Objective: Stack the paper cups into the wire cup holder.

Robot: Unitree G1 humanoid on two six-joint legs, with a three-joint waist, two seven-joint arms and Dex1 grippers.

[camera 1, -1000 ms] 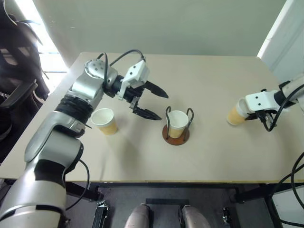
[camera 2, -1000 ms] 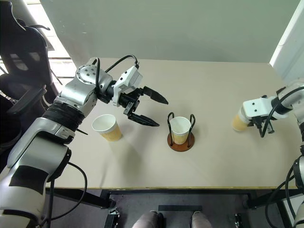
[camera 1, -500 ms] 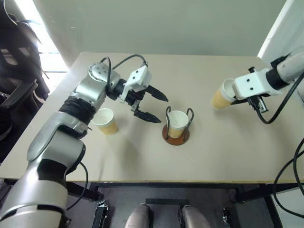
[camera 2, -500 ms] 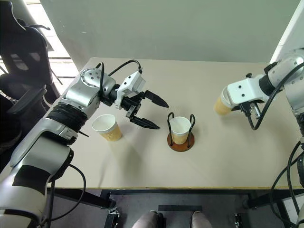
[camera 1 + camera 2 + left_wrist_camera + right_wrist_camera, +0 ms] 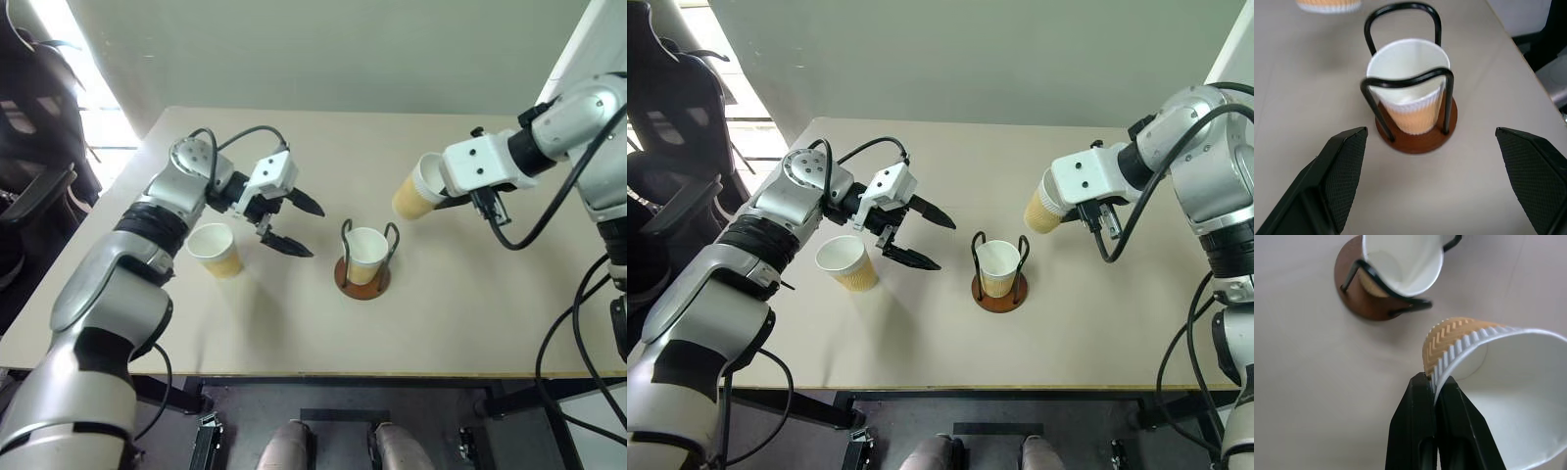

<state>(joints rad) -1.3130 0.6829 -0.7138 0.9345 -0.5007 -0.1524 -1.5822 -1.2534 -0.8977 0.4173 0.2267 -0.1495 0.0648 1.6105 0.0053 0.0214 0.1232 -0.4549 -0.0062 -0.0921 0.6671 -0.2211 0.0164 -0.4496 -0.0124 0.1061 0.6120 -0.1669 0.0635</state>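
At frame centre the wire cup holder (image 5: 363, 266) stands on the table (image 5: 441, 323), one paper cup (image 5: 367, 252) seated inside. Upper right, the right gripper (image 5: 1436, 392) pinches a second cup's (image 5: 414, 192) rim, tilted above the table. Left, the left gripper (image 5: 291, 225) gapes empty beside a third cup (image 5: 217, 249).

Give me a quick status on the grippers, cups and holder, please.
Right gripper shut on a cup's rim, tilted, above the table. Left gripper open, empty, between second cup and holder. Third cup in holder. Nothing in the way.
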